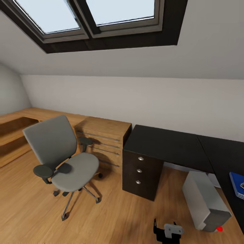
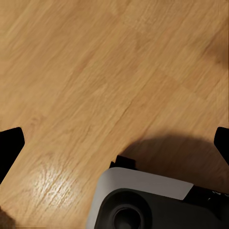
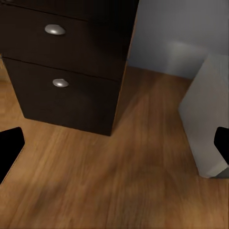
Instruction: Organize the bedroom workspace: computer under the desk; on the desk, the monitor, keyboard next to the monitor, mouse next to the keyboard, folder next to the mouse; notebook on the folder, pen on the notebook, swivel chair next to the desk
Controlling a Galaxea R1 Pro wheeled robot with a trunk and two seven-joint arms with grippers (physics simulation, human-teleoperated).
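The grey swivel chair (image 1: 64,159) stands on the wood floor, left of the desk, with its seat bare. The black desk (image 1: 169,145) has its drawer unit (image 1: 140,173) (image 3: 62,71) at the left end. Under the desk stands the light-grey computer (image 1: 205,200) (image 3: 207,119). A corner of the blue folder (image 1: 236,183) lies on the desk at the frame's right edge. The monitor, keyboard, mouse, notebook and pen are out of view. My right gripper (image 1: 165,224) (image 3: 114,148) hangs low and open, facing the drawers and computer. My left gripper (image 2: 114,143) is open over bare floor.
Low wooden shelving (image 1: 105,135) runs along the wall behind the chair and touches the desk's left end. A skylight (image 1: 91,17) sits in the sloped ceiling. Open floor lies between chair and drawer unit. My own base (image 2: 157,200) shows below the left gripper.
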